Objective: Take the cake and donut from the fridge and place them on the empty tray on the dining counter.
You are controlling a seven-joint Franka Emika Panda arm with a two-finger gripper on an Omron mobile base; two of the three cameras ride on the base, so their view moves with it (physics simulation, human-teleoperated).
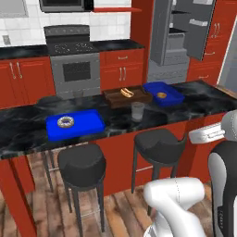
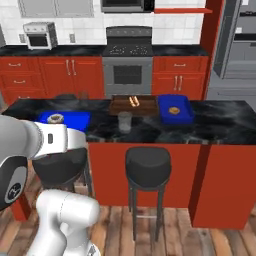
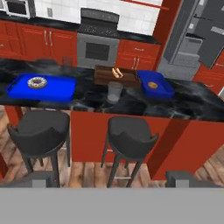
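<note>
Resting donut (image 1: 65, 121) on blue tray (image 1: 88, 124), no legible writing

My own arm hides the near end of the tray (image 2: 70, 119) in the right base view; the fridge (image 1: 183, 32) is cut off by the top edge in the left base view, its shelves too blurred to read; the small brown item (image 3: 152, 85) in the far blue bin (image 3: 162, 90) is too small to name; my claw's fingertips (image 3: 181, 178) barely clear the hand view's bottom.

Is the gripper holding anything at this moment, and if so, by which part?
Nothing is held. The gripper is open and empty; the donut lies on the tray.
</note>
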